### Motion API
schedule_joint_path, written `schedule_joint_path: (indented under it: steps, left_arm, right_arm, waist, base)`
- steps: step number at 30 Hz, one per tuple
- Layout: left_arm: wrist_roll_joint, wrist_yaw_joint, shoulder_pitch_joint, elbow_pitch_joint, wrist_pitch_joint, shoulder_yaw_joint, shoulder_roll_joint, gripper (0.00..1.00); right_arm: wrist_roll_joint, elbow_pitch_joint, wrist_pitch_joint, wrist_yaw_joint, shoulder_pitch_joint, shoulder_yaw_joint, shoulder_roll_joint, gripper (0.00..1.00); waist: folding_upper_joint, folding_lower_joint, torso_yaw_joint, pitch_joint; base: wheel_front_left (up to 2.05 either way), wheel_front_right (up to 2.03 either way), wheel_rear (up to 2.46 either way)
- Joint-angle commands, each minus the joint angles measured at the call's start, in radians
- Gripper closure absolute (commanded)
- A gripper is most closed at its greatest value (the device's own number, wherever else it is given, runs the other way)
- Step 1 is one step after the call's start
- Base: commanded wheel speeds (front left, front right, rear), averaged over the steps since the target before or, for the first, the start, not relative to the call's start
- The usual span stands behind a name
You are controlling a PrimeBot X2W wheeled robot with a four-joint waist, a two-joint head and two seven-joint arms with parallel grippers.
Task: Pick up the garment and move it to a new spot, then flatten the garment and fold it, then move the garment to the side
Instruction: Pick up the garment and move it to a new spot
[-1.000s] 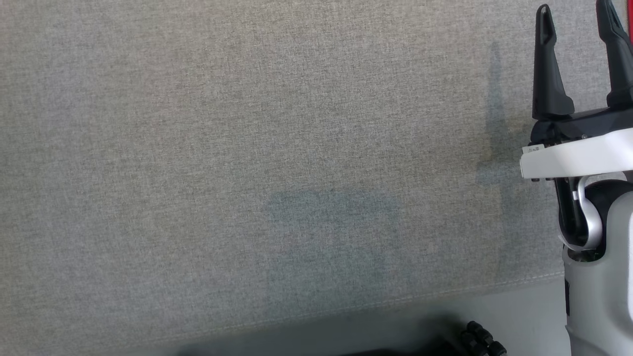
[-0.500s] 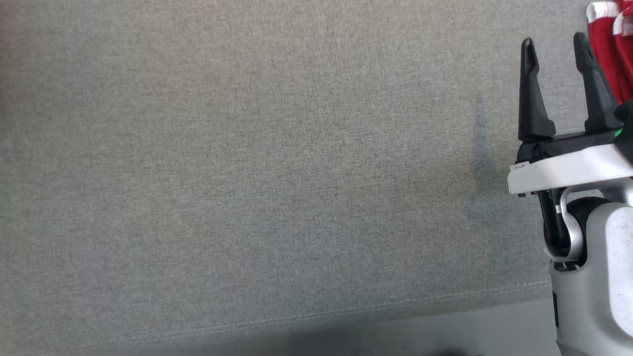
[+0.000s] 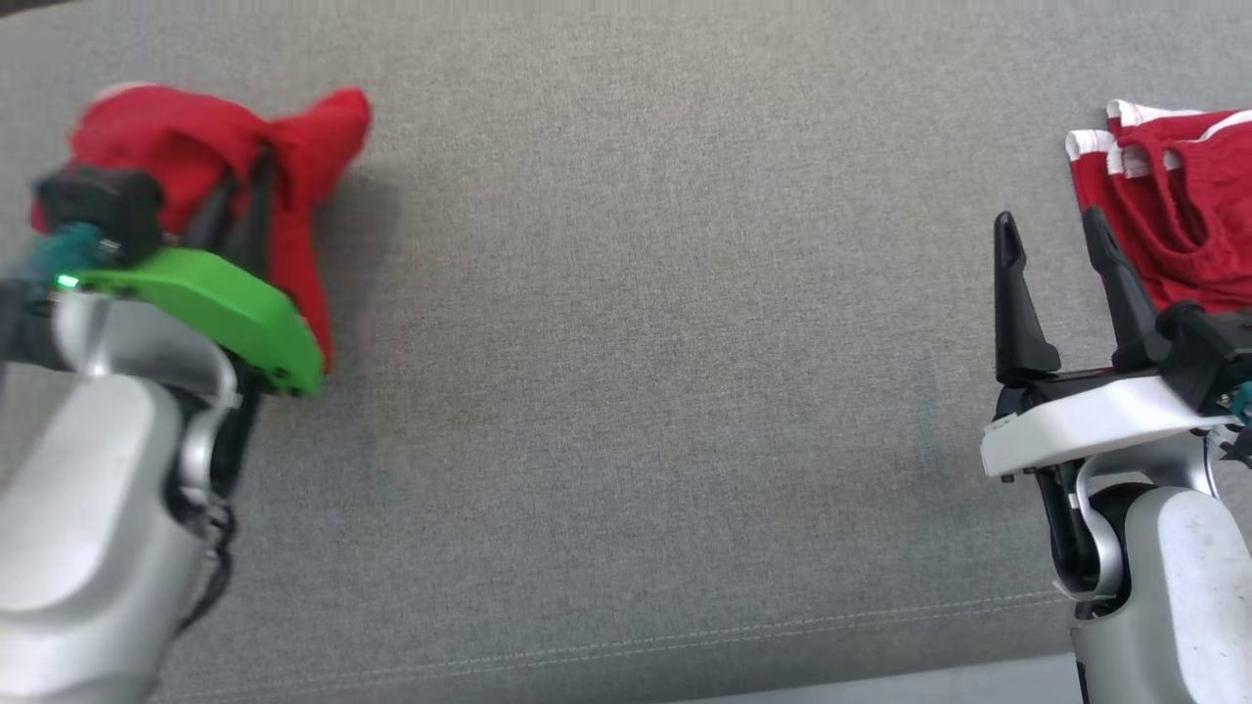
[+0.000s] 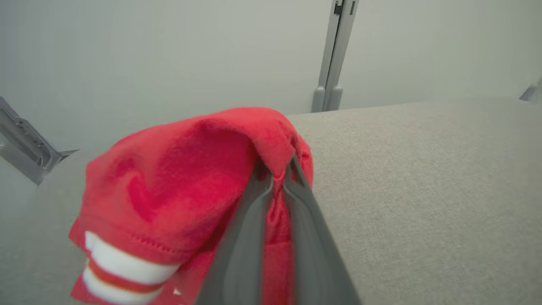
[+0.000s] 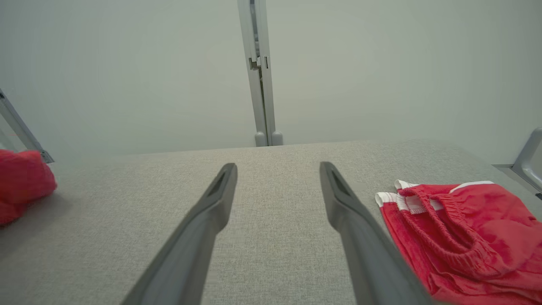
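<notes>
The head camera has swung since the earlier pictures, so the view is wider. The left hand [image 3: 245, 181] now shows at the upper left, where a second ago there was only grey cloth. It is pinched narrow on a fold of the red garment [image 3: 176, 137], which bunches around its fingers at the far left of the grey-covered bench [image 3: 636, 391]. I cannot tell whether the garment is clear of the surface. The right hand [image 3: 1047, 223] stands wide and empty as before, just beside a second red piece with white trim [image 3: 1184, 196] lying at the bench's right.
</notes>
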Motion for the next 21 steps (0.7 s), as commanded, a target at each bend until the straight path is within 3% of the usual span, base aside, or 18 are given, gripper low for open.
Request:
schedule_joint_path:
  steps: [1,6,11,15,21]
  left_arm:
    - [0.008,0.001,0.018,0.020,-0.013,-0.024,-0.036,1.00]
    - [0.027,-0.022,0.012,0.159,-0.056,-0.124,-0.200,1.00]
    - [0.023,-0.039,-0.023,0.314,-0.097,-0.164,-0.317,1.00]
    - [0.012,-0.049,-0.053,0.433,-0.134,-0.170,-0.386,1.00]
    - [-0.004,-0.079,-0.097,0.563,-0.184,-0.171,-0.442,1.00]
  right_arm:
    - [0.015,0.006,-0.008,-0.001,0.015,0.007,-0.001,0.00]
    - [0.040,0.020,-0.014,-0.001,0.007,0.044,-0.001,0.00]
    - [0.068,0.040,-0.029,-0.001,-0.009,0.090,-0.001,0.00]
    - [0.087,0.064,-0.041,-0.001,-0.020,0.136,0.000,0.00]
    - [0.113,0.096,-0.055,-0.001,-0.036,0.184,0.000,0.00]
  waist:
    - [0.0000,0.0001,-0.007,-0.050]
    - [0.0000,0.0001,-0.052,-0.071]
    - [0.0000,0.0001,-0.122,-0.080]
    - [0.0000,0.0001,-0.182,-0.083]
    - [0.0000,0.0001,-0.247,-0.085]
  base:
    - [0.00,0.00,0.00]
    - [0.00,0.00,0.00]
    - [0.00,0.00,0.00]
    - [0.00,0.00,0.00]
    - [0.00,0.00,0.00]
